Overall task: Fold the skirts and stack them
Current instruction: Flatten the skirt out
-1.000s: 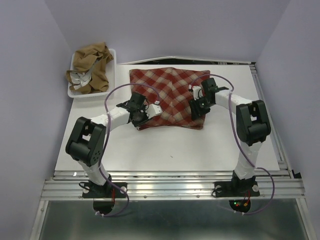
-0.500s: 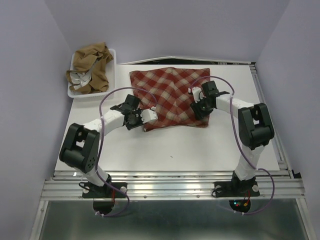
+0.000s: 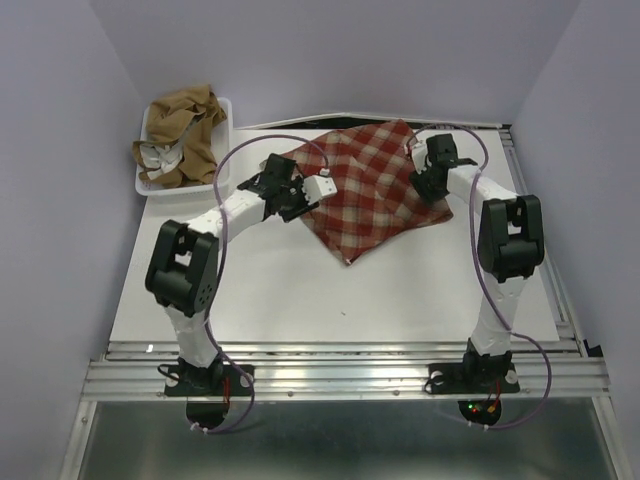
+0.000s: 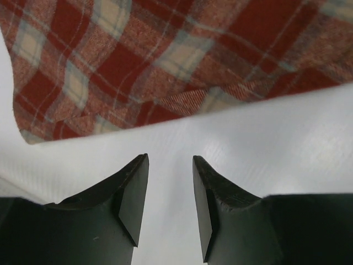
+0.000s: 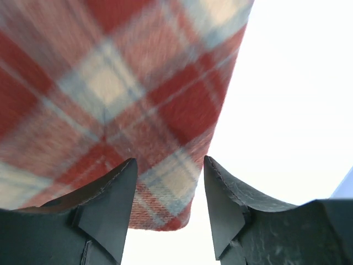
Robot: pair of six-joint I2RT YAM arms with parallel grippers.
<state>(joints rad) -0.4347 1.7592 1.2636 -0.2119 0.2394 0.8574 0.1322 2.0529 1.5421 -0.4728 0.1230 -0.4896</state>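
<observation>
The red-and-cream plaid skirt lies flat and askew at the back middle of the white table, one corner pointing toward me. My left gripper is open and empty at its left edge; in the left wrist view it hovers over bare table just short of the cloth's edge. My right gripper is open at the skirt's right side; in the right wrist view a plaid corner lies beyond the parted fingers. The tan-brown skirts are piled at the back left.
The tan skirts lie crumpled in a white plastic tray at the table's back left corner. A metal rail runs along the near edge by the arm bases. Lilac walls close in the back and both sides.
The plaid skirt has shifted toward the back right and turned from square-on to a diamond. Both grippers have moved away from me, from its near corners to its left and right sides.
</observation>
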